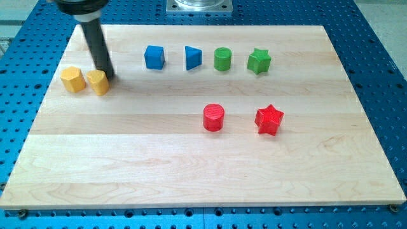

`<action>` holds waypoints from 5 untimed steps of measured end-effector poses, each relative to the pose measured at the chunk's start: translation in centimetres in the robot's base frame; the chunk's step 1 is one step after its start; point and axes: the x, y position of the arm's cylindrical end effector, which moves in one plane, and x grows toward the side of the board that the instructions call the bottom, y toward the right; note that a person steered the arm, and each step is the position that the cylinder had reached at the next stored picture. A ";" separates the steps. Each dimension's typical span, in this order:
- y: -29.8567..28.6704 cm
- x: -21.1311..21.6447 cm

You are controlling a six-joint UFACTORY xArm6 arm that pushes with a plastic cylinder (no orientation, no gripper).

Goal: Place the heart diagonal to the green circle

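The yellow heart (pixel 98 82) touches my tip (pixel 108 77) (no pincer in view), well left of the green circle (pixel 222 59).

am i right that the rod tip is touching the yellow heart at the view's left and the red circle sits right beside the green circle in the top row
Not quite. In the camera view my tip is at the yellow heart, beside the yellow hexagon, but the red circle is not in the top row: it sits lower on the board, beside the red star. The green circle stands between the blue triangle and the green star.
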 end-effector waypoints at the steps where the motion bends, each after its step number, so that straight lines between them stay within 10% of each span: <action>1: -0.7 3.5; 5: 6.9 14.9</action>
